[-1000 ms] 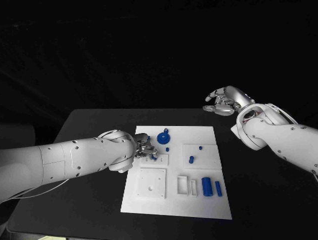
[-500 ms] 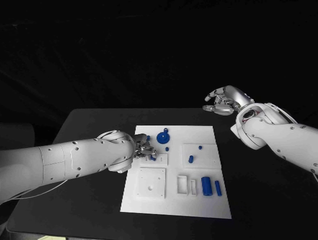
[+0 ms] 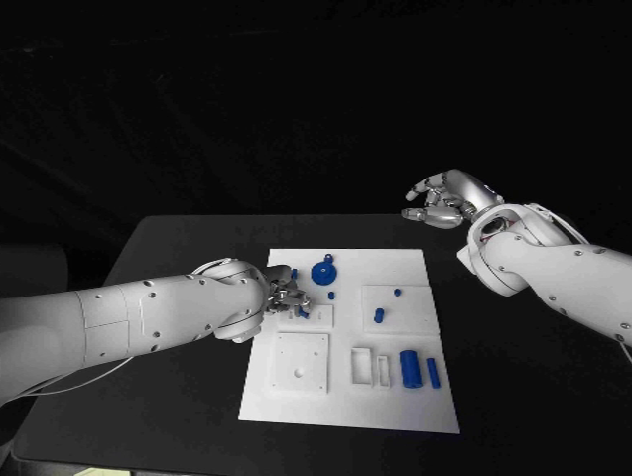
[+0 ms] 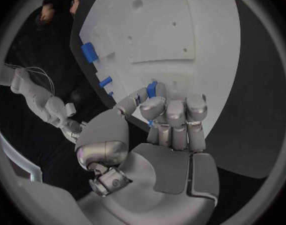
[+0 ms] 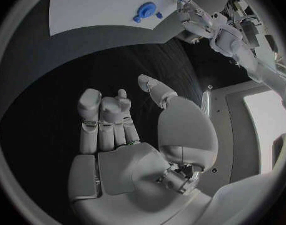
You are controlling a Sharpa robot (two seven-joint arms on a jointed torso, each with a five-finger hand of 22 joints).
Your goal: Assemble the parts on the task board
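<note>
Task board (image 3: pixel 402 397): white plate lying in the middle of the black table (image 3: pixel 187 248); every place below is being given relative to it.

Left hand (image 3: pixel 285 297): working at the board's left edge, over a small raised white block. In the left wrist view its fingers (image 4: pixel 174 117) are curling together, and a small blue part (image 4: pixel 152 89) is sitting pinched at the fingertips, just above the board surface.

Right hand (image 3: pixel 444 198): hanging off the board, beyond its far right corner and well apart from it. Its fingers (image 5: pixel 105 117) are lying together, loosely curled toward the palm, with nothing in them.

Other parts: a blue disc-shaped part (image 3: pixel 324 275) is resting near the board's far edge; a small blue peg (image 3: pixel 380 316) is sitting in the right-hand section; two blue cylinders (image 3: pixel 420 370) are standing side by side toward the near right corner.

Risks, as judged: the pinch is looking slight, so the part could be slipping or tilting as it is being pressed down; a tilted part could be jamming at its seat; a push from the side could be shifting the board.

Hidden or unclear: the seat beneath the left fingertips is being covered by the hand itself; the pinched part's full shape cannot be told; how far it is seated cannot be told either.
</note>
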